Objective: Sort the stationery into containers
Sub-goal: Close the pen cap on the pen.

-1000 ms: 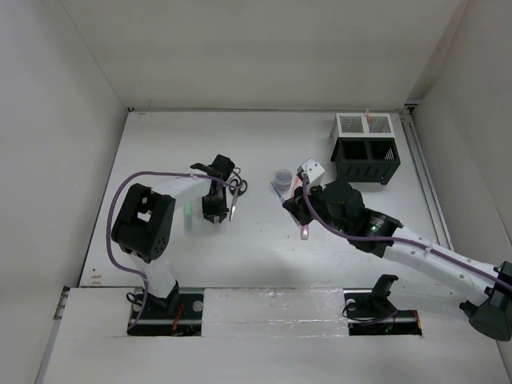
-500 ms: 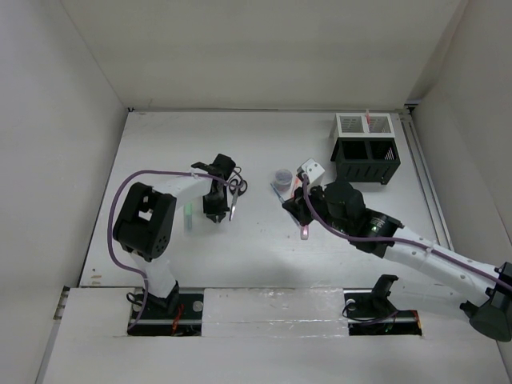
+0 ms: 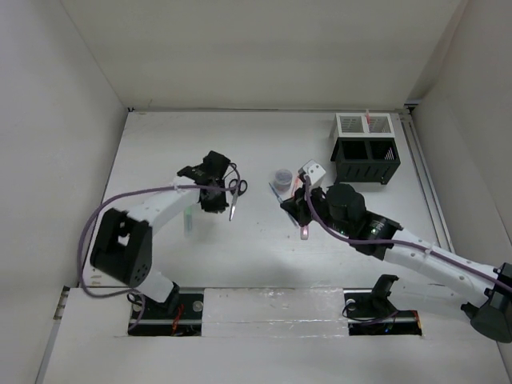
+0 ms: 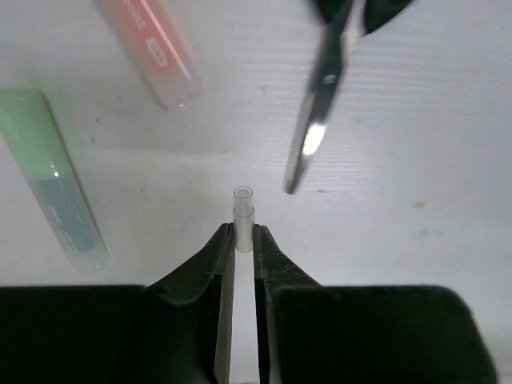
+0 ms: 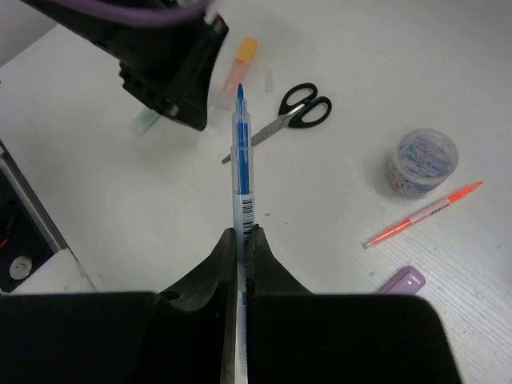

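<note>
My left gripper (image 4: 242,232) is shut on a small clear tube (image 4: 242,210) that pokes out past the fingertips, just above the table. Black-handled scissors (image 4: 316,136) lie a little ahead of it to the right. A green highlighter (image 4: 52,188) lies to its left and an orange one (image 4: 152,44) further ahead. My right gripper (image 5: 242,234) is shut on a blue pen (image 5: 242,152), held above the table and pointing toward the left gripper. The black mesh organiser (image 3: 366,160) and the white mesh box (image 3: 364,125) joined to it stand at the back right.
A clear jar of coloured clips (image 5: 422,162), a thin red pen (image 5: 424,213) and a purple highlighter (image 5: 402,280) lie around my right gripper. White walls enclose the table.
The left gripper has closed on the clear tube, and the left arm's elbow has swung out to the left. The right arm has barely moved.
</note>
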Controlling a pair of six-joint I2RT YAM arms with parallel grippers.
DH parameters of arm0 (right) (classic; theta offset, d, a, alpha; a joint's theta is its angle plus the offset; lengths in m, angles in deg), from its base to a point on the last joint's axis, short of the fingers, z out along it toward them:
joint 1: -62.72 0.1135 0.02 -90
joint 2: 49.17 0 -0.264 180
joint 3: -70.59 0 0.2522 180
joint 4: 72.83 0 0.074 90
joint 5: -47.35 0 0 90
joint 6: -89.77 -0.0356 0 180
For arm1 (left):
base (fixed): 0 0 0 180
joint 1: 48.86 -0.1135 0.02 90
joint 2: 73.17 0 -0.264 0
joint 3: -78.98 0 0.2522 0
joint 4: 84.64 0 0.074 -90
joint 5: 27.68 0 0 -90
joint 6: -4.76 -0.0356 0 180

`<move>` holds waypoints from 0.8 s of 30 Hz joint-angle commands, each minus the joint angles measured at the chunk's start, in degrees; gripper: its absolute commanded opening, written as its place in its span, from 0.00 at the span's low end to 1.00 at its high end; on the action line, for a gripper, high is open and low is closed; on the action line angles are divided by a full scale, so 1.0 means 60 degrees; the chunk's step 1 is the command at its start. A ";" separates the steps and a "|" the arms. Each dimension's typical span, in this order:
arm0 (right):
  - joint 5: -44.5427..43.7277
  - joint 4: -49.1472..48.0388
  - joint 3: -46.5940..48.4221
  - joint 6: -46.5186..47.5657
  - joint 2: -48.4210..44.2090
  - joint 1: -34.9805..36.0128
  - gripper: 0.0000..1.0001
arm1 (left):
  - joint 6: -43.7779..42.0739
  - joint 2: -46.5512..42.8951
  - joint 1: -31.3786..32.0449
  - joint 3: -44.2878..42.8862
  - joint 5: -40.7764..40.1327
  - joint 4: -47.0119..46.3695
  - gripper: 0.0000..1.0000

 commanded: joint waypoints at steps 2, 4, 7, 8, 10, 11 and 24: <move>-0.0100 -0.1139 -0.0441 -0.0553 -0.0266 0.0088 0.00 | 0.0325 -0.2937 0.0143 -0.0358 0.0046 -0.0661 0.00; 0.0191 -0.1781 -0.0646 -0.0978 -0.0266 0.0088 0.00 | 0.0457 -0.3777 0.0143 -0.0621 0.0366 -0.1058 0.00; 0.0937 -0.3053 -0.1041 -0.1564 -0.0121 0.0088 0.00 | 0.0544 -0.5286 0.0143 -0.0622 0.1157 -0.2214 0.00; 0.1129 -0.3422 -0.1216 -0.1739 -0.0033 0.0088 0.00 | 0.0545 -0.5594 0.0143 -0.0506 0.1376 -0.2478 0.00; 0.1497 -0.4363 -0.1480 -0.2339 0.0100 0.0176 0.00 | 0.0647 -0.6415 0.0143 -0.0228 0.1919 -0.3283 0.00; 0.1773 -0.5364 -0.1627 -0.2574 0.0216 0.0176 0.00 | 0.0850 -0.6664 0.0143 -0.0081 0.2124 -0.3562 0.00; 0.3387 -0.9021 -0.1028 -0.4143 0.1960 0.0908 0.00 | 0.1775 -0.8703 0.0143 0.1019 0.4657 -0.6187 0.00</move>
